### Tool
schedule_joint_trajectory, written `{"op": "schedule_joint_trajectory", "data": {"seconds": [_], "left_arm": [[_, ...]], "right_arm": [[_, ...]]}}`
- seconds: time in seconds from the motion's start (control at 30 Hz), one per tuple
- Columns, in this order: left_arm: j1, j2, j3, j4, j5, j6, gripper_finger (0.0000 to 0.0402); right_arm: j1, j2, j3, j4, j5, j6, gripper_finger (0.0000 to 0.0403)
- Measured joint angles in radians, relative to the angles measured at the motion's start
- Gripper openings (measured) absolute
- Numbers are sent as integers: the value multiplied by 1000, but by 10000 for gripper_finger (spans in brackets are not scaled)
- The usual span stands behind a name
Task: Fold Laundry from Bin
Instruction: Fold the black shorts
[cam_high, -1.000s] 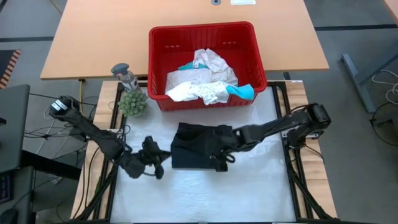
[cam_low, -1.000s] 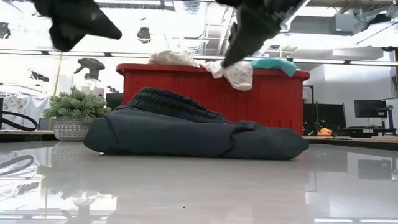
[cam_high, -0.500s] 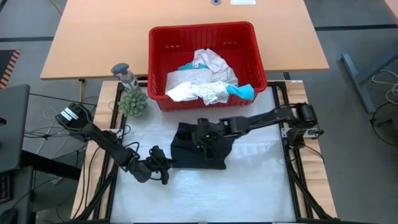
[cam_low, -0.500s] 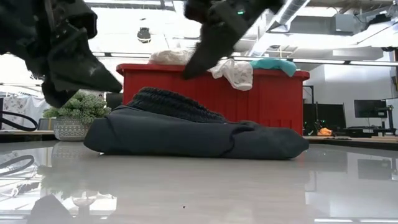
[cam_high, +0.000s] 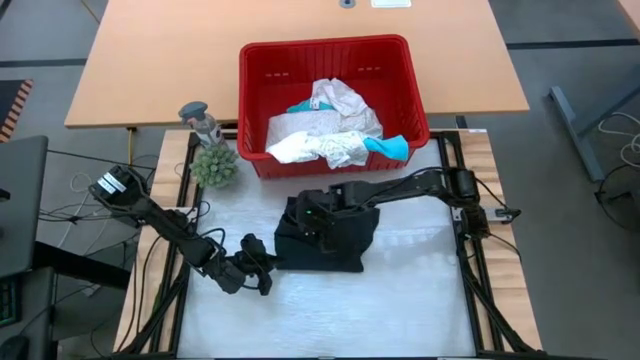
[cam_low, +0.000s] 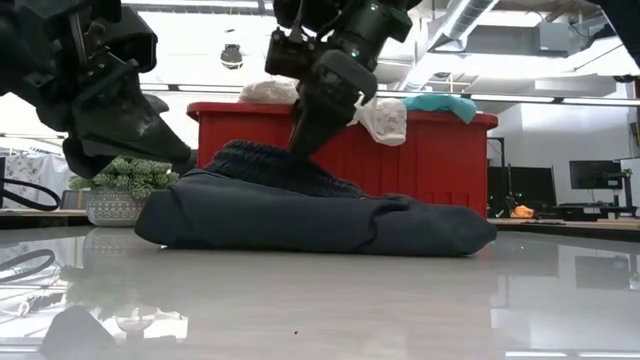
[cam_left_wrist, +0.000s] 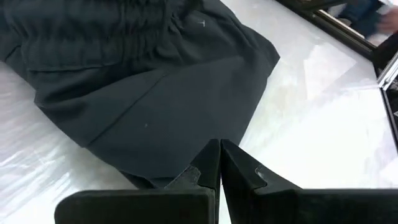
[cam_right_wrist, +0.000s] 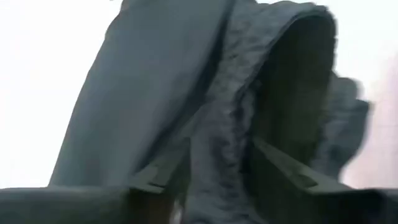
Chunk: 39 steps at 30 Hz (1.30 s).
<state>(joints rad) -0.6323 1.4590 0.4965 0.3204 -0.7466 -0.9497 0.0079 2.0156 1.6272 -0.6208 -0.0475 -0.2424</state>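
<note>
Black cloth (cam_high: 322, 235) lies folded on the white table (cam_high: 400, 300), near the red bin (cam_high: 330, 60). Just left of it waits the left gripper (cam_high: 262, 268), shut and empty. The right gripper (cam_high: 312, 215) is part open, its fingers astride a ribbed ridge of cloth. It risks pinching several layers and dragging the whole packet. Whether it grips yet is unclear. White and teal laundry (cam_high: 325, 135) remains in the bin.
</note>
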Motion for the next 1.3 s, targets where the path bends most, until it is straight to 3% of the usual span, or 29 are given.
{"op": "schedule_joint_trajectory", "data": {"seconds": [0.13, 0.2, 0.47, 0.8, 1.1, 1.3], "left_arm": [[0, 0, 0, -19, -1, -1, 0], [0, 0, 0, -36, -10, -13, 0], [0, 0, 0, -45, -42, -33, 0], [0, 0, 0, -58, -46, -42, 0], [0, 0, 0, -60, -46, -69, 0], [0, 0, 0, -60, -46, -83, 0]], "right_arm": [[-10, -36, -1, -10, 34, 4, 54], [-19, -54, 0, -13, 58, 16, 20], [-88, -62, -1, -67, 98, 175, 18], [-149, -45, -42, -71, 101, 221, 34], [-157, -54, -44, -136, 334, 246, 69], [-130, -68, 2, -175, 367, 242, 101]]}}
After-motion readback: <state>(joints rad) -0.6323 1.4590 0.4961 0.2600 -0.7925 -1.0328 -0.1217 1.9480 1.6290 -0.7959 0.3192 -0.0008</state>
